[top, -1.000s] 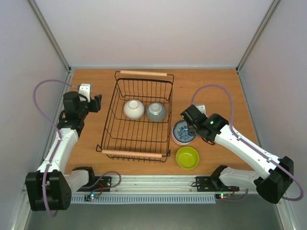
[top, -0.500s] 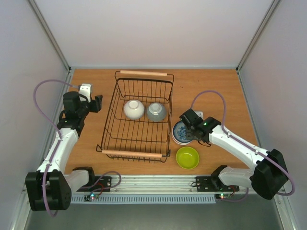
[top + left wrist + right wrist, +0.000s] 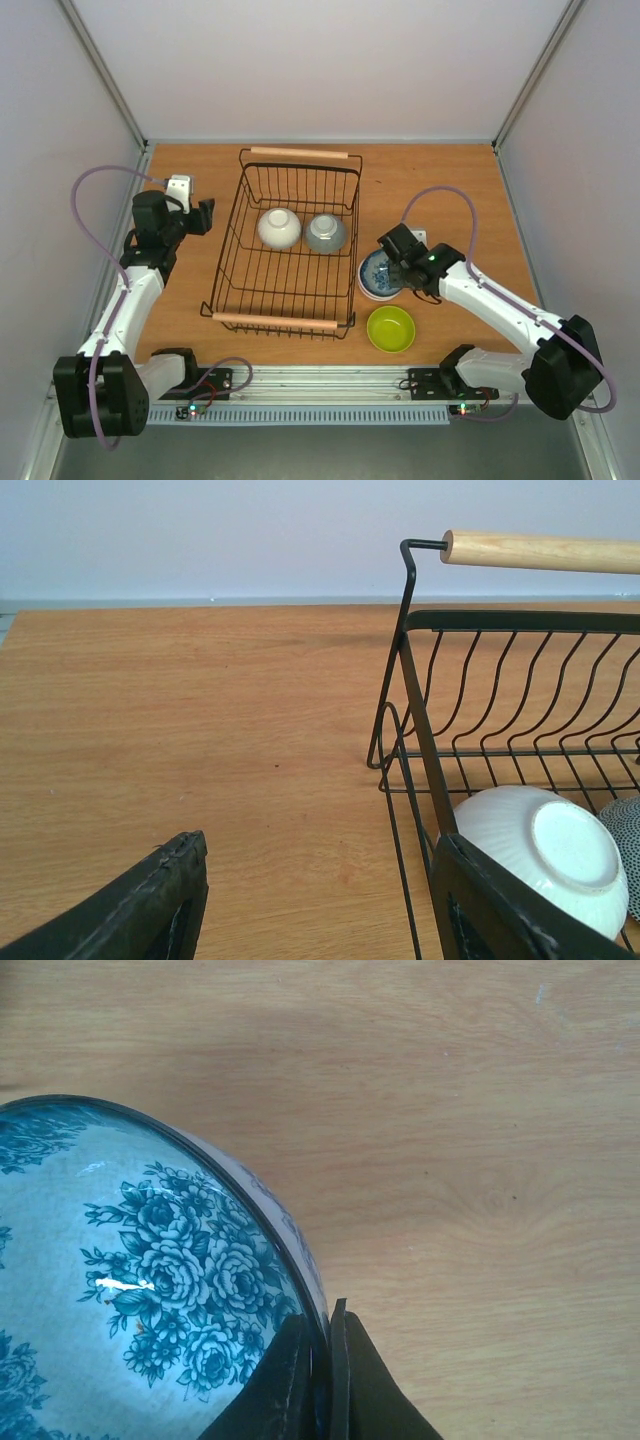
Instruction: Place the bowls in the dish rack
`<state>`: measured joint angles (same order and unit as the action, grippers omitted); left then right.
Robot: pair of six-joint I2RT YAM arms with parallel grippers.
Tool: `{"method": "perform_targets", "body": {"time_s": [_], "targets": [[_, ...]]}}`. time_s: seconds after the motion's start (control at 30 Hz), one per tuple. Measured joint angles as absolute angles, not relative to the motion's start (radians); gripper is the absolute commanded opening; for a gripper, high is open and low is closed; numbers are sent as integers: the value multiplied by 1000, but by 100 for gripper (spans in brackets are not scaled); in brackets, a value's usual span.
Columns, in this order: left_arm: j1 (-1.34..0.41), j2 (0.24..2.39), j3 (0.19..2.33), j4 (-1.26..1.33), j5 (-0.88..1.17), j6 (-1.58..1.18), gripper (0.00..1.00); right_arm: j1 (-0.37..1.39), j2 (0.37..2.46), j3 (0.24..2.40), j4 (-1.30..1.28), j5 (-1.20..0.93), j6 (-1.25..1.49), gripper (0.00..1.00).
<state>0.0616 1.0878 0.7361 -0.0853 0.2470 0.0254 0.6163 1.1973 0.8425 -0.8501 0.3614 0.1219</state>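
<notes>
The black wire dish rack (image 3: 250,185) with wooden handles stands mid-table, holding a white bowl (image 3: 278,227) and a grey bowl (image 3: 325,232), both upside down. Right of the rack sits a blue floral bowl (image 3: 374,272), and a lime green bowl (image 3: 391,329) lies nearer me. My right gripper (image 3: 397,268) is shut on the blue floral bowl's right rim (image 3: 265,1205), one finger inside and one outside. My left gripper (image 3: 203,213) hangs open left of the rack. In the left wrist view the rack's corner (image 3: 408,630) and the white bowl (image 3: 545,850) show.
White walls enclose the wooden table on three sides. A metal rail (image 3: 330,380) runs along the near edge by the arm bases. Bare wood lies between the left gripper and the rack (image 3: 220,730).
My right gripper has come down onto the blue floral bowl's rim and shut on it. The left arm has not moved.
</notes>
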Motion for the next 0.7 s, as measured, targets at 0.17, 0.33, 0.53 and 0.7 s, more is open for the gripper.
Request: {"method": "perform_targets", "body": {"time_s": [0.17,0.33,0.53,0.7], "targets": [[62,1088,736,-85,248,25,62,616,1137,857,-932,391,107,1],[62,1088,736,-86,277,25,63,616,1052,996,-1031,476,86,1],[62,1088,736,-89,439,28,63,616,1010,1152,-993,458,23,1],[61,1087,736,-107,670,52,64,617,1161,1279,-945,414,-28,1]]}}
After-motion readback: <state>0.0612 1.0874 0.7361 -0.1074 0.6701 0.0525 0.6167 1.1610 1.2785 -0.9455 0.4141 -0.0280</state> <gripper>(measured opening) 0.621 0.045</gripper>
